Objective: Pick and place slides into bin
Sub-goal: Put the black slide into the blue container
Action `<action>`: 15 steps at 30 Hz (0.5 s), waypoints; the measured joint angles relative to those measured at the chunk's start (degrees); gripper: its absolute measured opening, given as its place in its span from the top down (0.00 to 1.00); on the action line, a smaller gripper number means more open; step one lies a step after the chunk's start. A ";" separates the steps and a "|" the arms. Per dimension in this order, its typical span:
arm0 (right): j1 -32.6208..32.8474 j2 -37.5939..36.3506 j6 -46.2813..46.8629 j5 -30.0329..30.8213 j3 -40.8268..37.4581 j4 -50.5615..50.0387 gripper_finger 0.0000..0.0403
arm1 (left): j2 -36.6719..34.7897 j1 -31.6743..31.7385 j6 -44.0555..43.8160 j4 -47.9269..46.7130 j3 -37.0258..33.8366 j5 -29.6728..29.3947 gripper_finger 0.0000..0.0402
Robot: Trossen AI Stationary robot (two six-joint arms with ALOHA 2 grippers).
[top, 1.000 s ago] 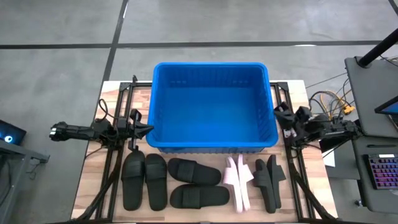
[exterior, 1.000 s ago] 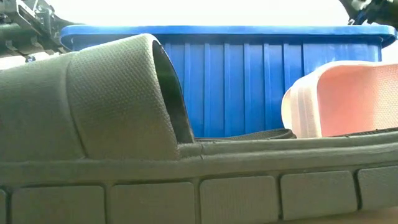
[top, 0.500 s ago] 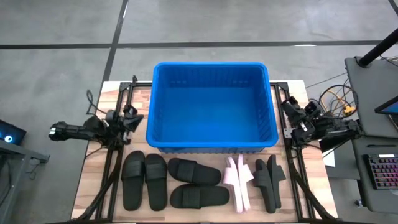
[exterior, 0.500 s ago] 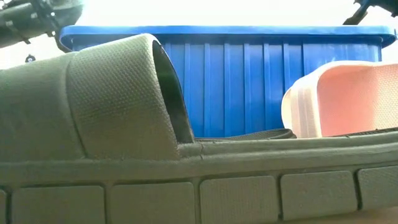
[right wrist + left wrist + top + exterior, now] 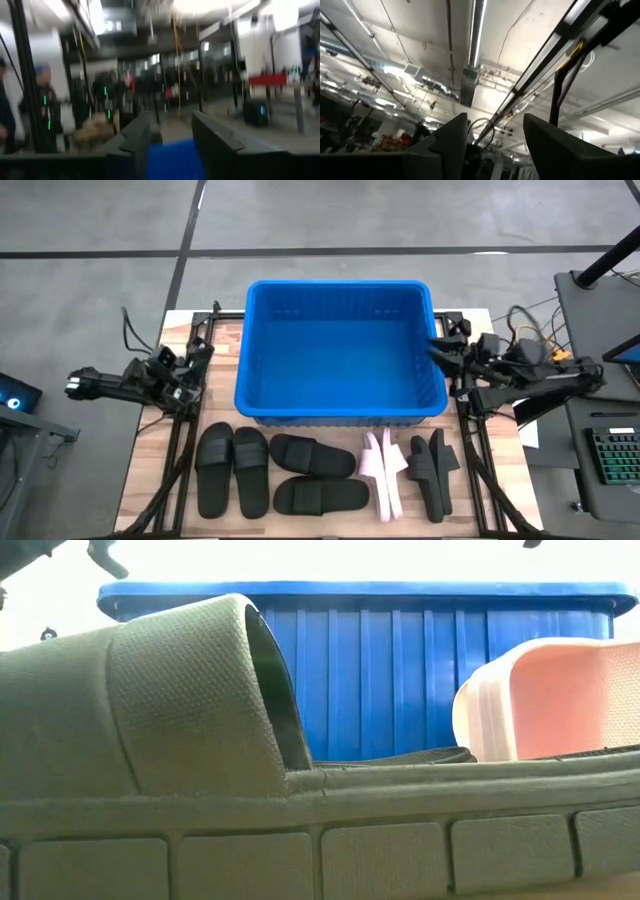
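The blue bin [image 5: 340, 350] stands in the middle of the table, nothing in it. In a row along the near edge lie the slides: a black pair [image 5: 233, 471] at the left, a black pair [image 5: 318, 475] lying crosswise, a pale pink pair [image 5: 382, 472] and a black pair [image 5: 432, 468] at the right. In the low view a black slide [image 5: 180, 720] fills the foreground, with a pink slide [image 5: 560, 700] before the bin wall [image 5: 400, 670]. My left gripper [image 5: 198, 346] hangs left of the bin, tipped upward, open [image 5: 495, 135]. My right gripper [image 5: 438, 346] is at the bin's right rim, open [image 5: 172, 135].
Black frame rails [image 5: 180, 450] run along the table's left and right sides. Cables [image 5: 530, 345] and a keyboard [image 5: 615, 455] lie beyond the right edge. People stand in the room behind, in the right wrist view.
My left gripper has drawn back from the bin's near left corner toward the table's left and far edges, rising and tipping upward. My right gripper has risen and swung toward the bin's right rim. The slides and the bin have stayed in place.
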 joint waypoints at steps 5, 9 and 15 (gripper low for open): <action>0.02 7.49 8.97 -4.05 13.34 -17.51 0.52 | 8.57 0.02 -0.03 0.64 8.75 0.07 0.54; 0.07 12.07 14.31 -9.55 24.39 -32.12 0.49 | 14.42 0.02 1.78 0.68 15.73 -0.23 0.54; 2.82 18.40 15.74 -12.35 36.29 -53.70 0.52 | 20.30 0.04 1.75 0.85 21.91 -1.25 0.54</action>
